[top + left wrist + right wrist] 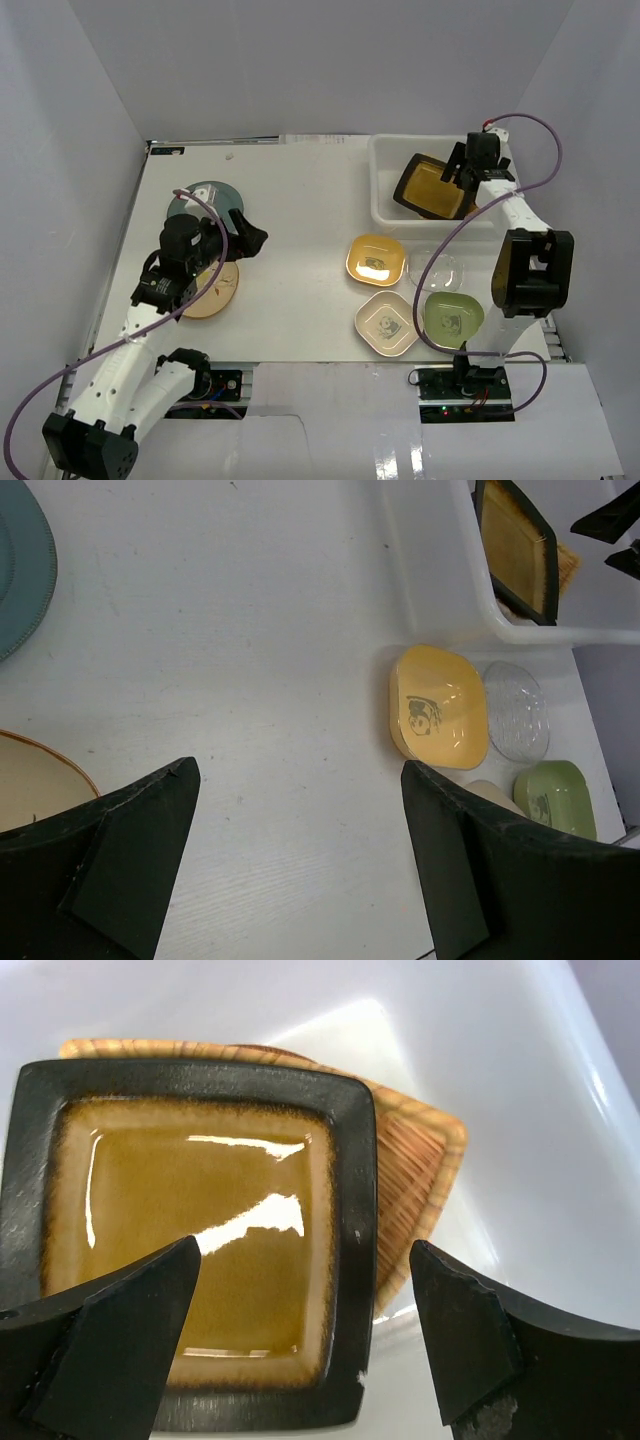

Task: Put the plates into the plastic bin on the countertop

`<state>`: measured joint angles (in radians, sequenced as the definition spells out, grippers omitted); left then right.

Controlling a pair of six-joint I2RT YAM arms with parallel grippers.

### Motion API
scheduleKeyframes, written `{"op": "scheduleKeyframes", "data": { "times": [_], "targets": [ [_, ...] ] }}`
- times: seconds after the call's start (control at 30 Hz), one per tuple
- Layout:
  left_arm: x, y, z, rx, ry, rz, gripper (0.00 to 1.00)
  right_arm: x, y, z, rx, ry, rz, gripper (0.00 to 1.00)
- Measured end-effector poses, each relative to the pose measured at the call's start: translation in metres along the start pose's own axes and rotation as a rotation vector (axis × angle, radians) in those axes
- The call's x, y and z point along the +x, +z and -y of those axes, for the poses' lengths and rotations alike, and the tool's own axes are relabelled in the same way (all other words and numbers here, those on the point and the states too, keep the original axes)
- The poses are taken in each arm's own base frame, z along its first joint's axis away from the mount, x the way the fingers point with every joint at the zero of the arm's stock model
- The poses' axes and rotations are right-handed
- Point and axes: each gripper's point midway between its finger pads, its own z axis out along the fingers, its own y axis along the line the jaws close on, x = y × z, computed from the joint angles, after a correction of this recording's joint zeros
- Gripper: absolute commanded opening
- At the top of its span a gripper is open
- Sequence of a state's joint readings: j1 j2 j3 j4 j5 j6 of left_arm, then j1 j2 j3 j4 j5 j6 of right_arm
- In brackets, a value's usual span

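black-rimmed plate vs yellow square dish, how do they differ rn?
The black-rimmed plate lies in the plastic bin; the yellow square dish sits out on the countertop.
The black-rimmed plate rests on a woven tray, the yellow square dish on bare surface.
The plate has a dark rim around amber glaze; the dish is plain yellow with a small dark print.
Both are squarish and glossy.

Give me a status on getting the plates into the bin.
Done: the black-rimmed plate lies on the woven tray in the bin. In hand: nothing; the right gripper is open above that plate, the left gripper open over the table. Left: teal plate, tan plate, yellow dish, cream dish, green dish, glass dish, all outside the bin.
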<state>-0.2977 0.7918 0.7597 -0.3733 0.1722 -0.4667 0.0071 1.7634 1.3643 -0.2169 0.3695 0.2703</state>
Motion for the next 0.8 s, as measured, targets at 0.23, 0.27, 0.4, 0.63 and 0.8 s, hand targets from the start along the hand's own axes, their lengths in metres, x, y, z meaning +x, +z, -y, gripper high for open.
{"op": "scheduleKeyframes", "data": {
  "times": [0.23,0.27,0.4,0.63,0.8],
  "targets": [
    [0.004,0.033,-0.028,-0.118,-0.057,-0.059,0.9,-0.008,-0.091,-0.043,-0.272,0.07,0.161,0.61],
    [0.004,0.037,-0.037,-0.146,-0.081,-0.062,0.9,-0.004,-0.114,-0.066,-0.365,0.055,0.188,0.51],
    [-0.007,0.044,-0.082,-0.278,-0.194,-0.02,0.89,0.042,-0.221,-0.172,-0.816,-0.023,0.221,0.29],
    [-0.038,0.022,-0.201,-0.568,-0.433,0.169,0.88,0.198,-0.328,-0.254,-1.241,-0.237,-0.02,0.34],
    [-0.019,0.016,-0.258,-0.634,-0.566,0.187,0.88,0.285,-0.362,-0.278,-1.365,-0.349,-0.195,0.47]
  ]
}}
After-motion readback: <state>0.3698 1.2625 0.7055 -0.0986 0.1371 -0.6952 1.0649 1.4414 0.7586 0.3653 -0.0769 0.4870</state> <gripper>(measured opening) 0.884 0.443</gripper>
